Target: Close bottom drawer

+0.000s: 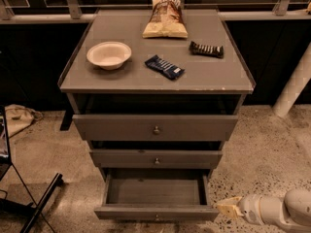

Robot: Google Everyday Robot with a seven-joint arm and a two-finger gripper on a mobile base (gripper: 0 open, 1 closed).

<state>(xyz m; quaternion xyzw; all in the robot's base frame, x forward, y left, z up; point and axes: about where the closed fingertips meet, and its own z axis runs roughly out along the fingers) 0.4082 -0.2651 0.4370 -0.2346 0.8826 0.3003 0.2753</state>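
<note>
The bottom drawer [155, 210] of the grey cabinet is pulled out and its inside is bare; its narrow front panel sits at the lower edge of the camera view. The mid-width drawer [155, 159] and the widest top drawer [155, 127] above it stand slightly out. My gripper [227, 208] is low at the right, its pale yellow fingertips just beside the right end of the bottom drawer's front panel. It holds nothing that I can see.
On the cabinet top [214, 74] lie a white bowl [109, 55], a chip bag [165, 17], a dark blue snack packet [164, 67] and a dark snack bar [206, 49]. A white post [294, 84] stands at the right. A black stand leg [41, 203] is at the lower left.
</note>
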